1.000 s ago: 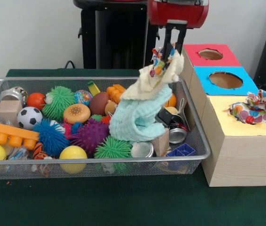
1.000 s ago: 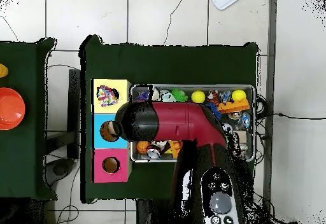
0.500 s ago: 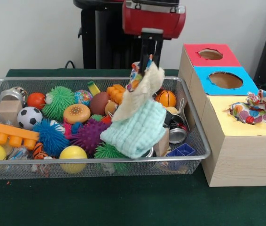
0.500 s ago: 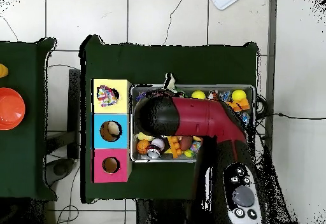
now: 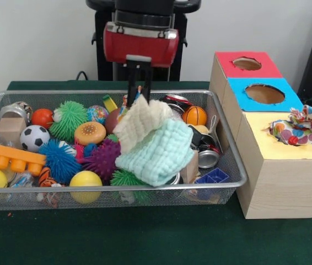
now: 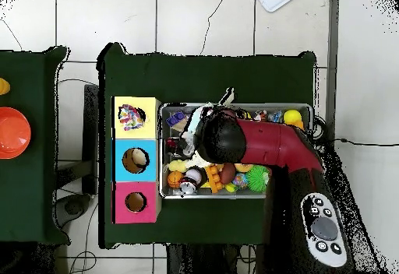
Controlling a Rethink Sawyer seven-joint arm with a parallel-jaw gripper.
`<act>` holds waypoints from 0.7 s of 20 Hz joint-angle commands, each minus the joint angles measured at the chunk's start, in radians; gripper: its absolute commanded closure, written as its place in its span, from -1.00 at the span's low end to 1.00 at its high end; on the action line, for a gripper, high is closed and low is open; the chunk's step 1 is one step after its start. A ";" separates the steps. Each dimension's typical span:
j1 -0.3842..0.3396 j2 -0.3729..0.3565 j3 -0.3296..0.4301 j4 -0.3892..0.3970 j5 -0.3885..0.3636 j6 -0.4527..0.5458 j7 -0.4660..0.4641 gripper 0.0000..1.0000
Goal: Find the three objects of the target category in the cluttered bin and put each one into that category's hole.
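The wire mesh bin is full of toys. My gripper hangs over its middle, shut on a bunch of cloth: a cream cloth and a small edge of a dotted fabric piece beside the fingers. A mint cloth droops from the bunch onto the toys. A second dotted fabric piece lies on the yellow box, over its hole; it also shows in the overhead view. A third piece is not visible. In the overhead view the arm covers the gripper.
A blue box with an open hole and a red box with an open hole stand behind the yellow one, right of the bin. The bin holds spiky balls, a soccer ball, yellow balls, an orange block and metal tins.
My gripper has moved left from the bin's right end near the boxes to its middle and come lower, carrying the cloths. The mint cloth now rests on the toys.
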 commanded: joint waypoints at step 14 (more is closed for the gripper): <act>-0.072 0.102 0.121 0.030 -0.020 0.005 0.002 -1.00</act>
